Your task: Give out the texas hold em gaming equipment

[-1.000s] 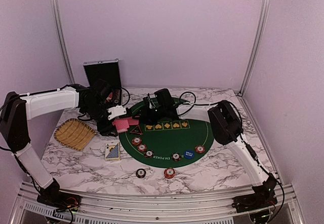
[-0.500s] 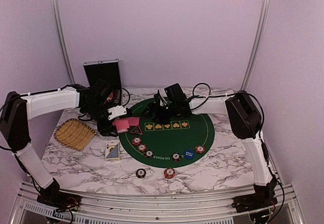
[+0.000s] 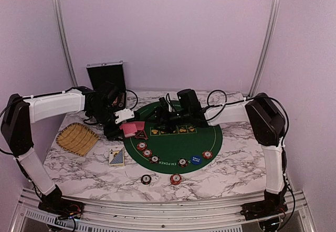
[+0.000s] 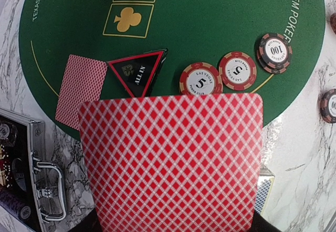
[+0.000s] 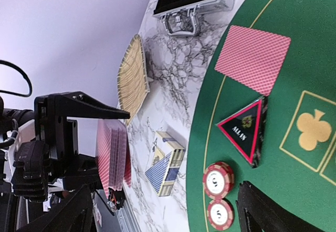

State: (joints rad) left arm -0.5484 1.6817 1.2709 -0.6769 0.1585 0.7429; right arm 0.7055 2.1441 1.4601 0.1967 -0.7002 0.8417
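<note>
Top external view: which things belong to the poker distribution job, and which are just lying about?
Job: card stack in left pincer, dealt card, triangular marker, poker chips, blue disc.
Lying about: straw tray, metal case, blue card box.

Cards (image 4: 173, 158): red-white diamond lattice backs. Mat (image 4: 210, 32) green, yellow suit boxes. Marker (image 4: 137, 74) black, red-edged. Surface (image 3: 236, 161) white-grey marble.

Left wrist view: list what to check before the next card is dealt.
1. Left hand shut on card stack: ok.
2. Right hand open, holding nothing: ok.
3. Dealt card face down on the mat, beside the triangular marker: ok.
4. Chips apart from the dealt card: ok.
5. Top card loosened from the stack: cannot tell.
</note>
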